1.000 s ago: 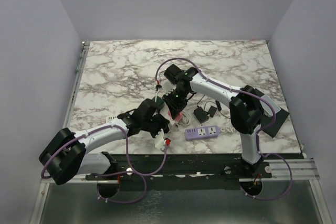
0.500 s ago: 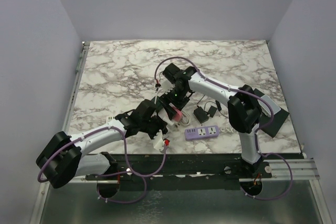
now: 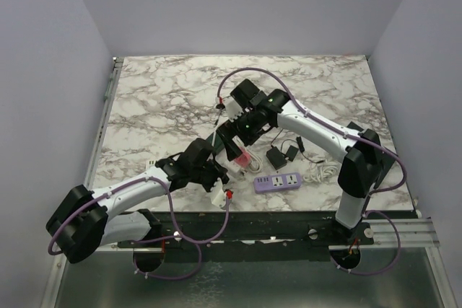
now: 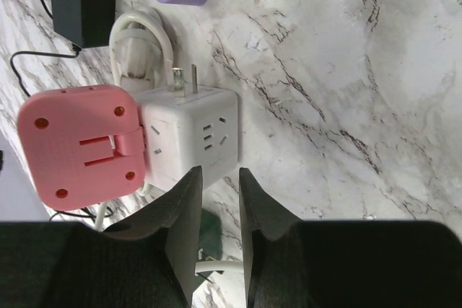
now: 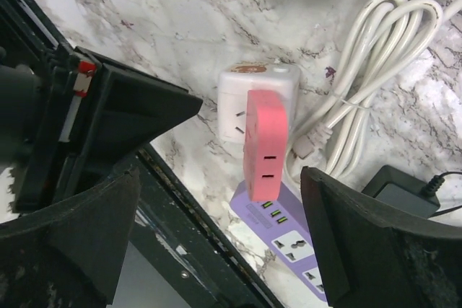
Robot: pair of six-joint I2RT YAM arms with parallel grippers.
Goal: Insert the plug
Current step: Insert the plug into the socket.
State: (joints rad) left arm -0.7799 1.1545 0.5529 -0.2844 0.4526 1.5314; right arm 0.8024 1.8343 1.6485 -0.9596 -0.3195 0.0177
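Veined marble tabletop [image 3: 180, 91], pink adapter [image 5: 268, 146] mid-front, plain lilac walls [image 3: 43, 70]

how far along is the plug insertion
Done: the pink plug looks seated flush against the white cube socket. In hand: the right gripper stands open around it, gripping nothing; the left gripper points at the socket. Left: probably only drawing both arms away.

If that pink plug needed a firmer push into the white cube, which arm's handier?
Right, probably: the right gripper hangs open over the pink plug; the left gripper sits nearly closed beside the white cube.
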